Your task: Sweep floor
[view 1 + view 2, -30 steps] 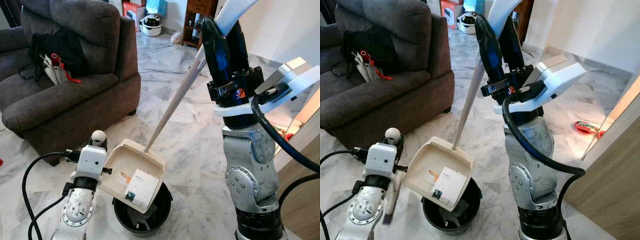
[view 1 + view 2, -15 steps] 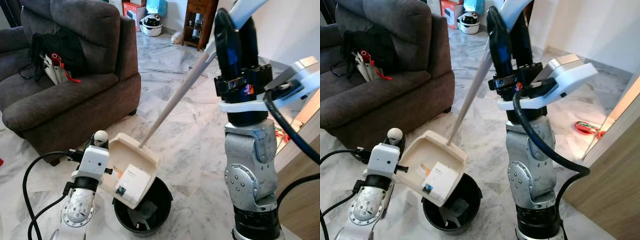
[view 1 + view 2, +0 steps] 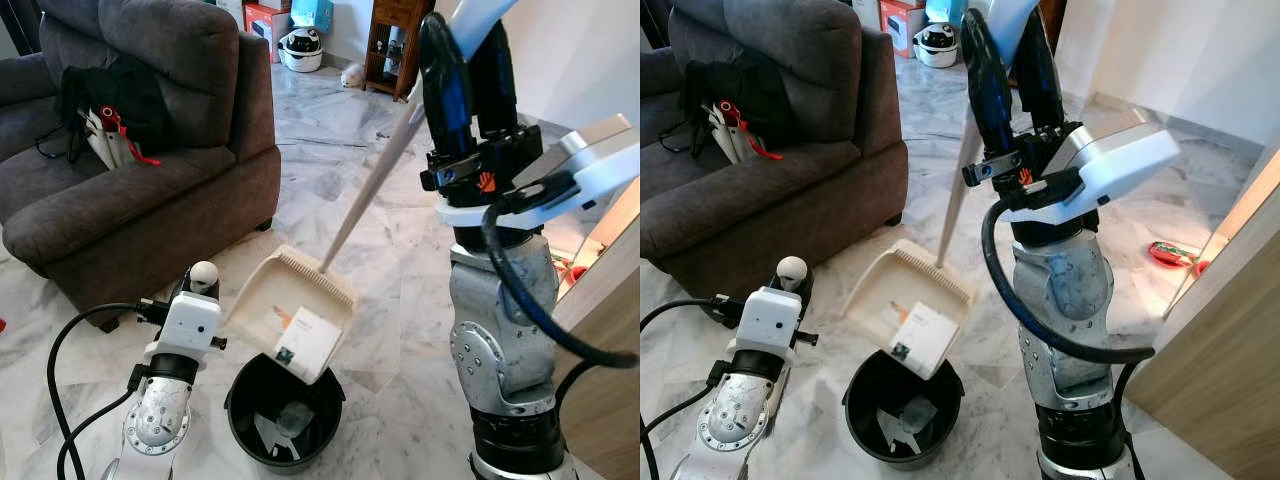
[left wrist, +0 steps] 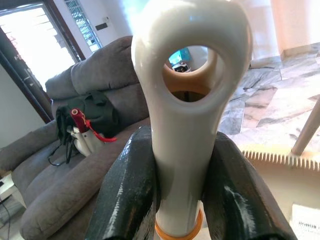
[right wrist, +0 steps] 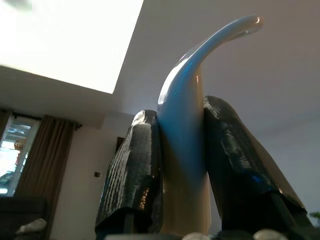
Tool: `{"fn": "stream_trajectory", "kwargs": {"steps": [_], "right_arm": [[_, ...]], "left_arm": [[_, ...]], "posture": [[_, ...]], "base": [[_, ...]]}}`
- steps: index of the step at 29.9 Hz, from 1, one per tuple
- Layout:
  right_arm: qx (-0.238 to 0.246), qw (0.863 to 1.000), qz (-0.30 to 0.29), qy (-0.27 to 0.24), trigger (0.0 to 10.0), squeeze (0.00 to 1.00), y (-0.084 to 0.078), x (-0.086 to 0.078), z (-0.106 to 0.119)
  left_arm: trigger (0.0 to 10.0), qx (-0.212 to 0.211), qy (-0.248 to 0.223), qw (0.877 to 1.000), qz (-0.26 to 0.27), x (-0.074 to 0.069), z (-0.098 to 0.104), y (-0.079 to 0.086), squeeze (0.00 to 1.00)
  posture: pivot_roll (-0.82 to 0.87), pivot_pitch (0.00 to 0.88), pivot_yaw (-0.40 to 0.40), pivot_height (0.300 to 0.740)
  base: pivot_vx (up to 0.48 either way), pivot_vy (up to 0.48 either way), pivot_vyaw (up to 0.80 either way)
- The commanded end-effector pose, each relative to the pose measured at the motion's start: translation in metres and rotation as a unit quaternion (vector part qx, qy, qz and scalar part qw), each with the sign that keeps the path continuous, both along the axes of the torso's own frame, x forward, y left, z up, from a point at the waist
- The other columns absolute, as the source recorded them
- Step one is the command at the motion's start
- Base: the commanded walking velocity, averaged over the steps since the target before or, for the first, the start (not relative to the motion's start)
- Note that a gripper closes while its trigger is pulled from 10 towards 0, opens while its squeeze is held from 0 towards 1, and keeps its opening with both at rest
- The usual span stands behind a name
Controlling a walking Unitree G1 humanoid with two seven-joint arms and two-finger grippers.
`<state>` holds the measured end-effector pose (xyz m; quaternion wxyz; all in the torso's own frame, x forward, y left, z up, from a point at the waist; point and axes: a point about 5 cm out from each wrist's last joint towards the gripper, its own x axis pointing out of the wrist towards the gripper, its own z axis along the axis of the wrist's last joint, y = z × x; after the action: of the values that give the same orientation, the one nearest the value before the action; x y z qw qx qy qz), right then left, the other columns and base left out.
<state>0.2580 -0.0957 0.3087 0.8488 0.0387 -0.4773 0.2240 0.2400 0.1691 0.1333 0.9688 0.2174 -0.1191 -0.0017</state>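
Note:
A cream dustpan (image 3: pixel 285 297) hangs tilted over a black bin (image 3: pixel 245 405), its front lip, with a white box on it, above the bin's mouth. Pale scraps (image 3: pixel 285 418) lie inside the bin. The pan's long cream handle (image 3: pixel 372 185) runs up to my right gripper (image 3: pixel 462 45), which is shut on its curved top end (image 5: pixel 200 55). Low at the left, my left gripper (image 4: pixel 182 145) is shut on a white brush handle (image 4: pixel 185 115) with a looped end and an orange ring. That handle's rounded tip (image 3: pixel 204 271) pokes up beside the pan.
A dark grey sofa (image 3: pixel 130 190) with a black bag (image 3: pixel 110 95) stands at the left. A black cable (image 3: pixel 60 350) loops in the air by my left arm. A wooden panel (image 3: pixel 1230 330) rises at the right, with a red object (image 3: pixel 1175 255) on the floor nearby.
The dustpan was tipped steeply over the bin half a second ago; it has since swung up and to the right and lies flatter. The left arm has barely moved.

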Motion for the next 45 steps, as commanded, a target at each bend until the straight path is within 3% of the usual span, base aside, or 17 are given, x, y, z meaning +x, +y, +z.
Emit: {"fn": "stream_trajectory", "kwargs": {"steps": [1,14,17,20,29,35,36,45], "right_arm": [[-0.001,0.999,0.000,-0.053,10.0,0.00,0.001,-0.009,0.014],[-0.005,0.998,-0.017,-0.067,10.0,0.00,0.002,-0.009,0.016],[-0.028,0.996,-0.026,-0.081,10.0,0.00,0.004,-0.010,0.016],[0.000,0.997,-0.024,-0.073,10.0,0.00,0.001,-0.010,0.018],[0.001,0.997,-0.026,-0.069,10.0,0.00,0.000,-0.008,0.018],[-0.004,0.998,-0.055,-0.030,10.0,0.00,-0.005,0.004,0.010],[0.000,0.997,-0.083,-0.001,10.0,0.00,-0.011,0.012,0.002],[0.040,0.984,-0.158,0.072,10.0,0.00,-0.034,0.031,-0.016]], "left_arm": [[10.0,0.020,-0.021,1.000,-0.008,0.000,0.006,-0.002,0.00],[10.0,0.020,-0.022,1.000,-0.010,0.000,0.006,-0.002,0.00],[10.0,0.020,-0.022,1.000,-0.009,0.000,0.006,-0.002,0.00],[10.0,0.020,-0.021,1.000,-0.009,0.000,0.005,-0.002,0.00],[10.0,0.019,-0.020,1.000,-0.010,0.000,0.005,-0.002,0.00],[10.0,0.019,-0.019,1.000,-0.010,0.000,0.004,-0.003,0.00],[10.0,0.018,-0.018,1.000,-0.010,0.000,0.004,-0.003,0.00],[10.0,0.016,-0.015,1.000,-0.013,0.000,0.002,-0.005,0.00]], "posture": [[0.17,0.007,-0.012,0.740],[0.17,0.007,-0.012,0.740],[0.17,0.004,-0.010,0.740],[0.17,0.005,-0.011,0.740],[0.17,0.005,-0.012,0.740],[0.17,0.005,-0.014,0.740],[0.17,0.007,-0.016,0.740],[0.16,0.008,-0.017,0.740]], "base": [[0.000,0.000,0.00],[0.000,0.000,0.00],[0.000,0.000,0.00],[0.000,0.000,0.00],[0.000,0.000,0.00],[0.000,0.000,0.00],[0.000,0.000,0.00],[0.000,0.000,0.00]]}}
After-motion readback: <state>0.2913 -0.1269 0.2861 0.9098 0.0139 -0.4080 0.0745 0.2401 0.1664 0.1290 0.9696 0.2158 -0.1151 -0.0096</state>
